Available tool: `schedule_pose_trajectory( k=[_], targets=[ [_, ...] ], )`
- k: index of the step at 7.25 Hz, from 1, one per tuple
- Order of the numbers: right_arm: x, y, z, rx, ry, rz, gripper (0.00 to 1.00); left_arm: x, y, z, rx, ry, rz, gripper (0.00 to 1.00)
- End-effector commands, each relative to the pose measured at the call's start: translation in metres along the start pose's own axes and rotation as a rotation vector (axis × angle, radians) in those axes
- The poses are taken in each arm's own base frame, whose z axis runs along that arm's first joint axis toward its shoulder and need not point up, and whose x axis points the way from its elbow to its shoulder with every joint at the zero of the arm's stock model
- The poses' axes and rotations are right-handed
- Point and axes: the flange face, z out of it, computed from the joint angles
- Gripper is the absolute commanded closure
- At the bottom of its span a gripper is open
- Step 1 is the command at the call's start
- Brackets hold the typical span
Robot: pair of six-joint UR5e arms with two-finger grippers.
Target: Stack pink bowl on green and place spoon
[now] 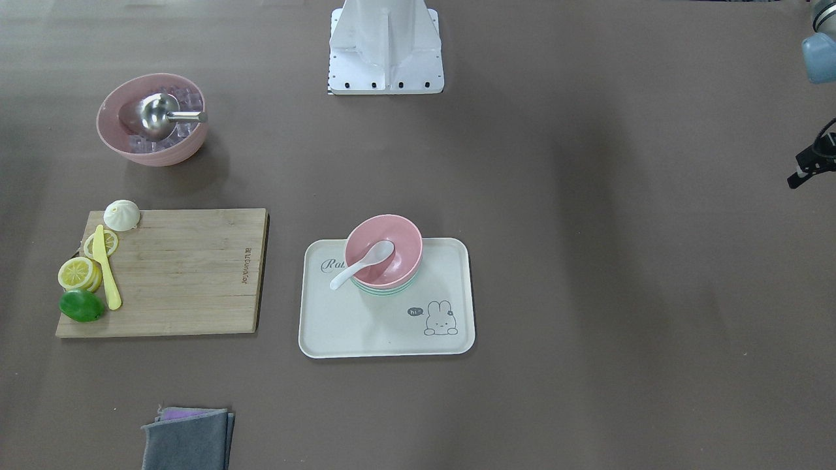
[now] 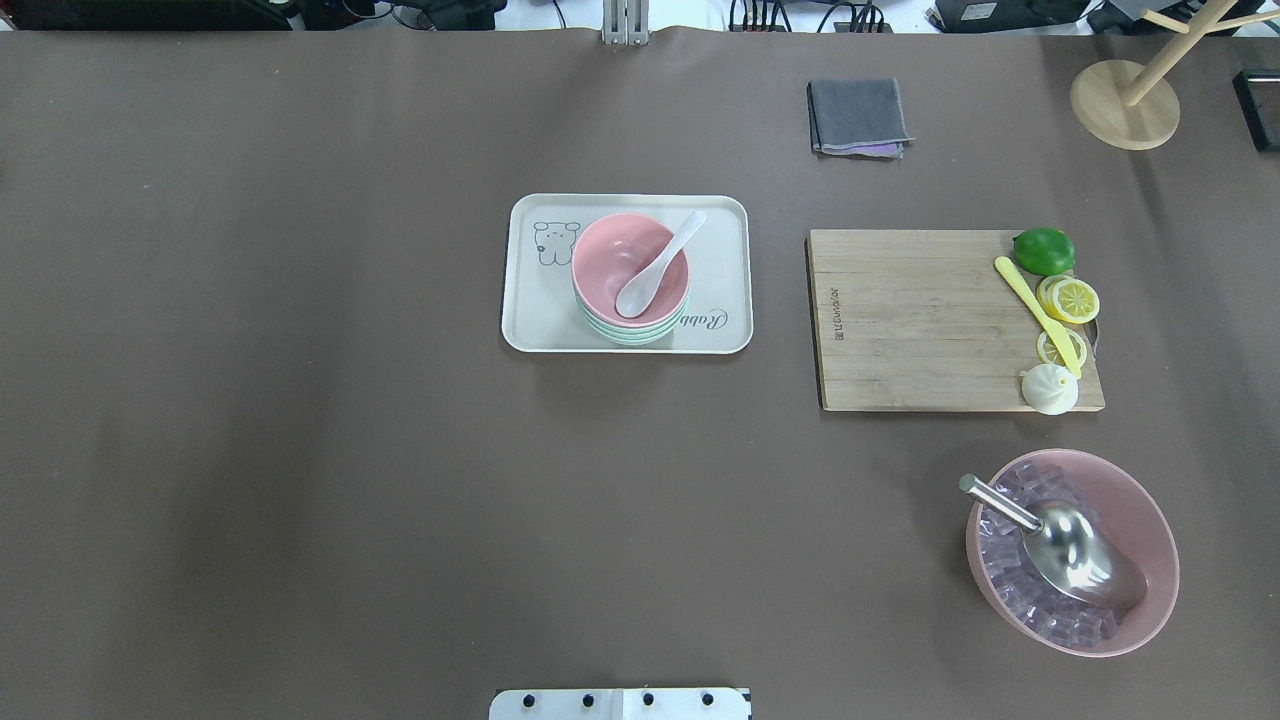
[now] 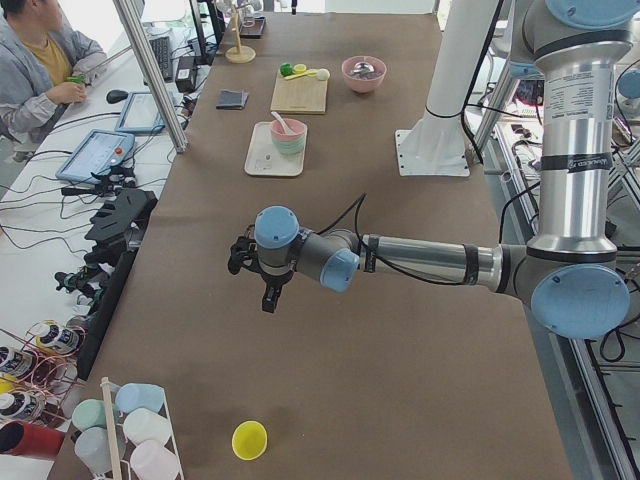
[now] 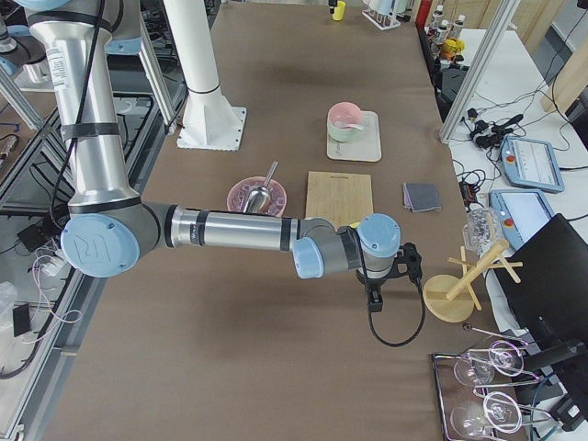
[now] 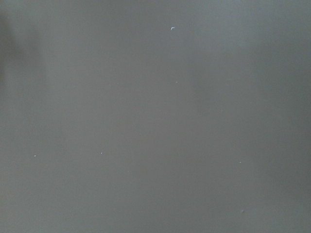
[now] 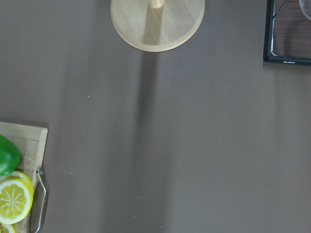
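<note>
smooth round pink bowl sitting nested in pale green bowl on matte cream rectangular tray, glossy white spoon leaning inside, left gripper and right gripper hanging well apart, jaw state impossible to tell

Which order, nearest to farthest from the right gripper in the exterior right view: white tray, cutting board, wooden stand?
From the right gripper:
1. wooden stand, just beside it, toward the table's operator edge.
2. cutting board, farther along the table.
3. white tray, beyond the board, holding the stacked bowls.
</note>
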Motion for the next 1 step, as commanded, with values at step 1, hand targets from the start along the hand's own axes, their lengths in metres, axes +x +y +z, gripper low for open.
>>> schedule_pose_trajectory(
  k=[1],
  targets=[
    [-0.0019,-0.0019,-0.0009,0.001,-0.004,-0.001,0.00,0.0089,-0.0019,-0.0047,0.007,0.007,0.020,0.02]
  ],
)
